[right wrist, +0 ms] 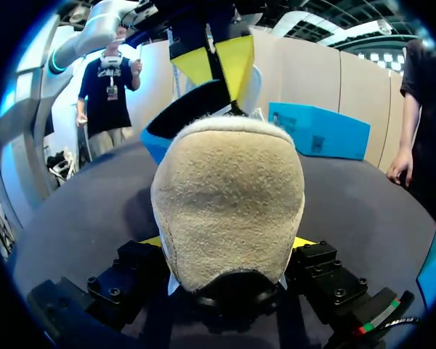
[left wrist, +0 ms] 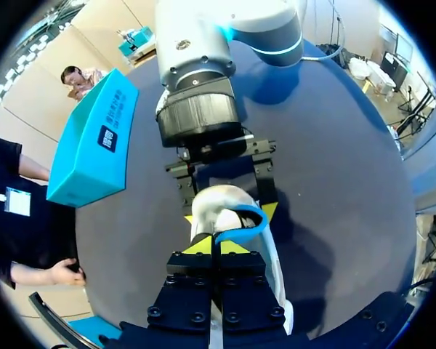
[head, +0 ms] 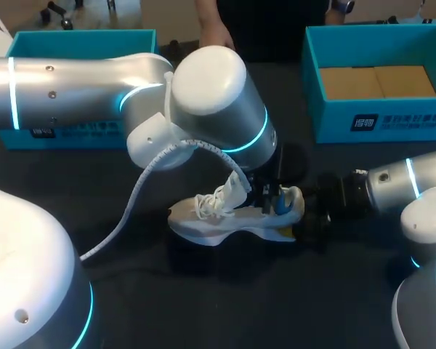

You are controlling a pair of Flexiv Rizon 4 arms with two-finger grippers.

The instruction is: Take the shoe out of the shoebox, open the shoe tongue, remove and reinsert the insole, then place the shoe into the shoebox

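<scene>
Left pincer (left wrist: 218, 246): closed, pinching the blue insole (left wrist: 247, 222) edge-on, just over the shoe's opening. Right pincer (right wrist: 227, 241): closed on the heel of the shoe (right wrist: 229, 189), one finger each side. The shoe sits upright on the counter (head: 203, 305), between the two boxes and outside both, so removal from the box is judged done. The tongue looks lifted, so that step is likely done too. The insole is partly out of the shoe; whether it is on its way out or back in cannot be told. Returning the shoe to the box remains. Right box (head: 378, 120): brown card (head: 374, 81) lining the bottom, no shoe. Left box (head: 80, 38): interior hidden behind the left arm.
</scene>
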